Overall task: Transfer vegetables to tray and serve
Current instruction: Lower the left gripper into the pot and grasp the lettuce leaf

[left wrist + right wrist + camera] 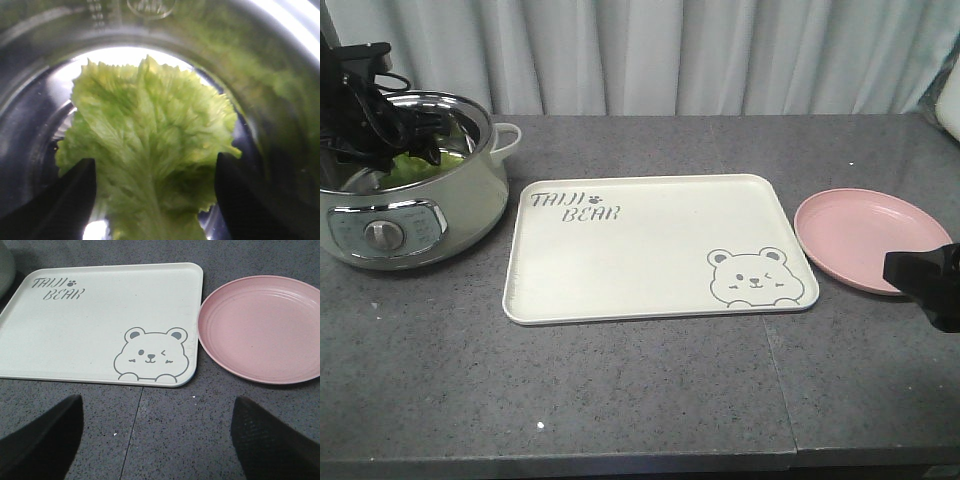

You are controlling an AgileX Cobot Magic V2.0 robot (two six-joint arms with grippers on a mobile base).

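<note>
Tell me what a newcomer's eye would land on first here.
The big cream tray with its winking bear lies bare at the centre of the table, a pink plate just right of it. At far left, the left hand is down inside a steel-lined pot, open over a bright green lettuce leaf.

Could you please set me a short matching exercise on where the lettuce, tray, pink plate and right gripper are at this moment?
1 lettuce leaves
2 tray
3 pink plate
4 right gripper

A open, above the counter
B inside the pot
C beside the tray, bare
D between pot and pink plate

Pairs: 1-B, 2-D, 3-C, 4-A
</note>
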